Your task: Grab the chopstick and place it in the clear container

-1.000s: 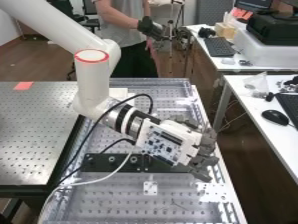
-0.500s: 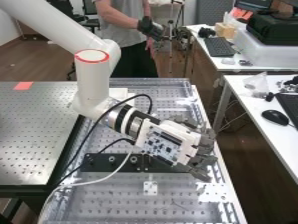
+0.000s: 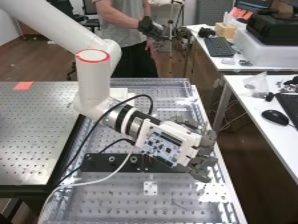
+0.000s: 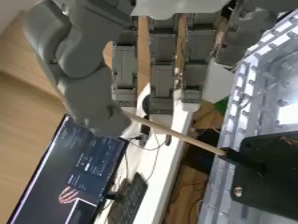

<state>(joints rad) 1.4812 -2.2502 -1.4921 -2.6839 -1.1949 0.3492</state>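
"What's changing?"
"Barely anything: we're keeping the hand (image 4: 161, 82) steady, fingers hanging straight, slightly spread."
"And the chopstick (image 4: 179, 134)?"
"It's running from behind our thumb (image 4: 106, 117) to the black block (image 4: 269, 175); we're still needing a grip."

Hand (image 3: 203, 162): uniform dark grey. Circuit board (image 3: 163, 146) on the back of the hand: white and dark blue, mottled. Arm (image 3: 93, 82), behind the hand: white, ringed in red; black bands nearer the hand. Chopstick (image 4: 179, 135), close to the hand: plain pale tan. Bar (image 3: 113, 162), beside the hand: black. Bench (image 3: 120, 205), under the hand: silvery grey, dotted with rows of holes.
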